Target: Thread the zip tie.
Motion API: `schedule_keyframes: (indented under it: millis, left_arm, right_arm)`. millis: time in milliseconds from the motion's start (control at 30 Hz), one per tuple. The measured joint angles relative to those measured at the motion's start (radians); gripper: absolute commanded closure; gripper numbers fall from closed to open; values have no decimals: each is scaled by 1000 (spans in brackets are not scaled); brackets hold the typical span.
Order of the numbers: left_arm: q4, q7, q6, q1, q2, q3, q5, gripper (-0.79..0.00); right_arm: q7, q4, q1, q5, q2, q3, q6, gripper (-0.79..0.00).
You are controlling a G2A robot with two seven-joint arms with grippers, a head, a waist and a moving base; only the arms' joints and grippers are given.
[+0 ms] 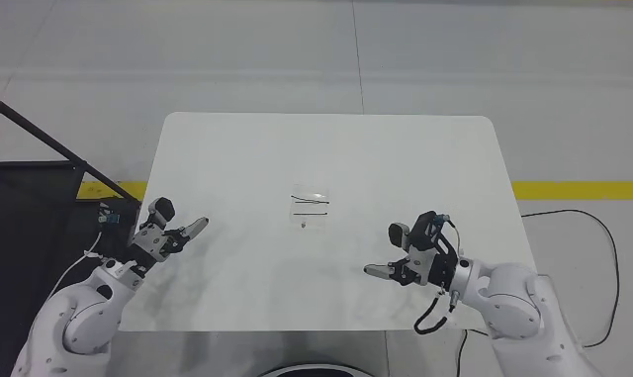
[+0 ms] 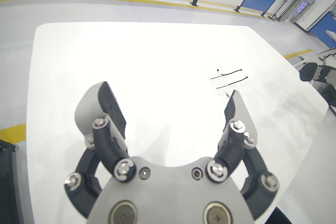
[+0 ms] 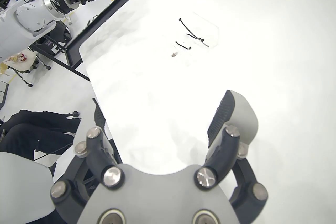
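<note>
Left fingers (image 2: 113,107): spread wide, holding nothing, hovering over the left near part of the desk (image 1: 237,159).

Three black zip ties (image 3: 187,28): two crossing and one beside them, lying near the desk's middle, partly on a clear sheet (image 3: 210,33), well apart from both arms.

Right fingers (image 3: 220,114): equally wide open and empty, over the desk's right near part.

Judgement: threading not begun; the step in hand is the first pick-up. Choose one tie only. Descend squarely across its strap and close near the head, leaving the tail free for the other arm. The strap is thin and lies flat, so it may slip from the pads. Avoid dragging the neighbouring ties or the sheet.
</note>
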Motion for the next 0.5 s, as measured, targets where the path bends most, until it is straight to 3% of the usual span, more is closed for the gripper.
schedule_keyframes:
  millis: [500]
  left_arm:
    - [36,-22,-8,-37,3,14,-28,-785]
  right_arm:
    - [1,37,41,19,-1,-62,14,-785]
